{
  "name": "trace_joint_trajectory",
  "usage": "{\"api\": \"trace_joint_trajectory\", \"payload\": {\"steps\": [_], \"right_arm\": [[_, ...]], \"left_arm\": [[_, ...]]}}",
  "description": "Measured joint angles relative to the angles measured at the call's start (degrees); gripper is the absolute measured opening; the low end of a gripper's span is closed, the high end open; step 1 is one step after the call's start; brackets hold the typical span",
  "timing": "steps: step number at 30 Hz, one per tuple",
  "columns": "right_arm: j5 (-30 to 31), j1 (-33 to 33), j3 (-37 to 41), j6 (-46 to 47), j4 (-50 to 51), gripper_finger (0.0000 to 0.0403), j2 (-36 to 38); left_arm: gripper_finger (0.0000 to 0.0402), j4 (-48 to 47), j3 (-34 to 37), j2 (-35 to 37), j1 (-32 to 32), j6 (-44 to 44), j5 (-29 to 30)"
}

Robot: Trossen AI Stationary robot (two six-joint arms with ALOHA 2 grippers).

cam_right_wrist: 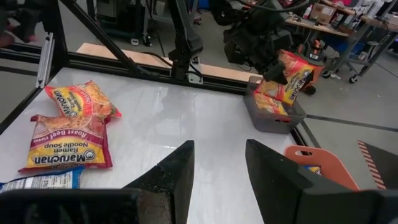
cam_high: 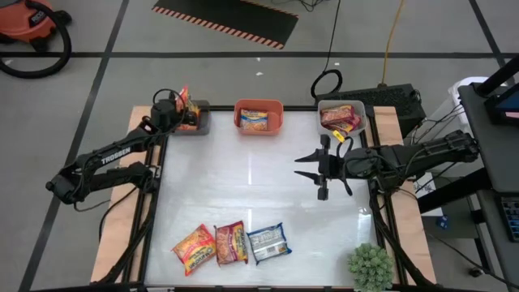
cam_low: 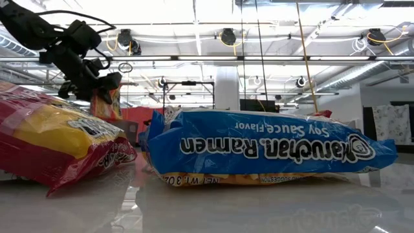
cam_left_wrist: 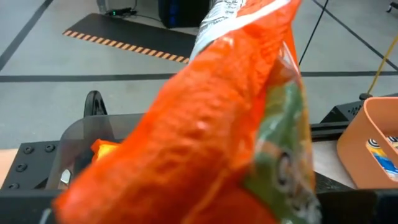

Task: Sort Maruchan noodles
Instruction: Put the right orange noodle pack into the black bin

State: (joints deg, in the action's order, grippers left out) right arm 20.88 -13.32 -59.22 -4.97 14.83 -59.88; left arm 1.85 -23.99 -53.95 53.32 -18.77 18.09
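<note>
The white table point(cam_high: 259, 195) carries three bins along its 12 o'clock edge: a grey bin point(cam_high: 199, 120) at 11, an orange bin point(cam_high: 259, 116) at 12 and a pale bin point(cam_high: 340, 115) at 1, each with packets inside. The left gripper point(cam_high: 183, 109) hangs over the grey bin, fingers clamped on an orange noodle packet point(cam_right_wrist: 292, 71), seemingly clear of the bin. The right gripper point(cam_right_wrist: 219, 163) waits at 3 o'clock, fingers apart, empty. At 6 o'clock lie an orange-yellow packet point(cam_high: 194, 247), a red packet point(cam_high: 230, 242) and a blue packet point(cam_high: 268, 242) side by side.
</note>
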Motion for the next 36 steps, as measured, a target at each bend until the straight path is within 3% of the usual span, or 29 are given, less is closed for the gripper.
{"api": "trace_joint_trajectory", "payload": {"steps": [10,22,36], "right_arm": [[-0.02,0.00,0.00,0.77,0.00,0.0137,0.00],[-0.02,0.00,0.00,0.79,0.00,0.0137,0.00],[-0.02,0.00,0.00,-0.22,0.00,0.0137,0.00]], "left_arm": [[0.0153,-0.96,0.00,-0.02,0.00,-0.84,-0.03],[0.0265,-0.25,0.00,-0.02,-0.37,1.30,0.01],[0.0269,2.45,-2.38,-0.04,-0.67,12.44,-0.64]]}}
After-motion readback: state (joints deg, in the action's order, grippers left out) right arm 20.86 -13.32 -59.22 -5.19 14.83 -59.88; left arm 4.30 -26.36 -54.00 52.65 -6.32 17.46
